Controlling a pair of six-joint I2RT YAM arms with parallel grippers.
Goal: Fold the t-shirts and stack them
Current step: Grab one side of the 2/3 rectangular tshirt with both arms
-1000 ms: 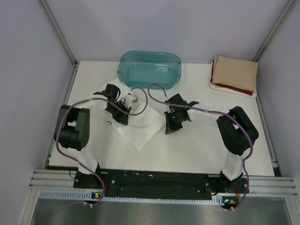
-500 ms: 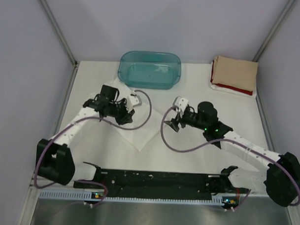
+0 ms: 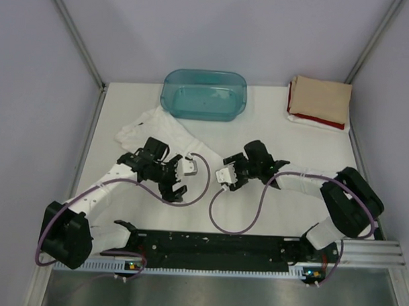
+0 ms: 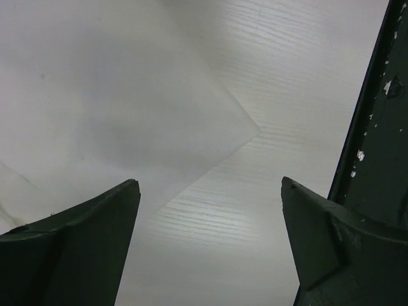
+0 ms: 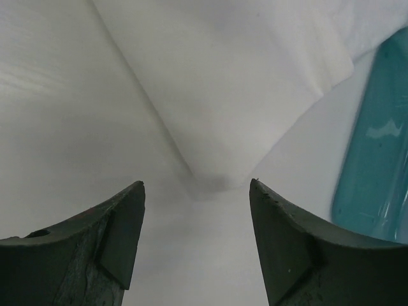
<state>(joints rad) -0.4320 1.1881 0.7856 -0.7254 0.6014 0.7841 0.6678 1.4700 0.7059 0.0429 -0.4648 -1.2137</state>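
Observation:
A white t-shirt point(image 3: 155, 128) lies flat on the table, left of centre, with no print showing. One of its corners point(image 4: 242, 127) shows in the left wrist view and another point(image 5: 217, 172) in the right wrist view. My left gripper point(image 3: 174, 184) point(image 4: 210, 185) hovers open over bare table just past the shirt's near corner, holding nothing. To the right of the shirt my right gripper point(image 3: 231, 171) point(image 5: 196, 182) is open and empty, its fingertips just short of the cloth corner. At the back right a folded tan t-shirt point(image 3: 321, 96) rests on a red one point(image 3: 323, 122).
A translucent teal tub point(image 3: 204, 94) point(image 5: 376, 159) stands at the back centre, just beyond the white shirt. The black rail point(image 3: 208, 244) point(image 4: 376, 140) runs along the near edge, close to my left gripper. Grey walls enclose the table.
Both grippers have let go of the white shirt and opened. The left gripper moved toward the near edge. The right arm rose a little and turned, and its gripper now faces the shirt.

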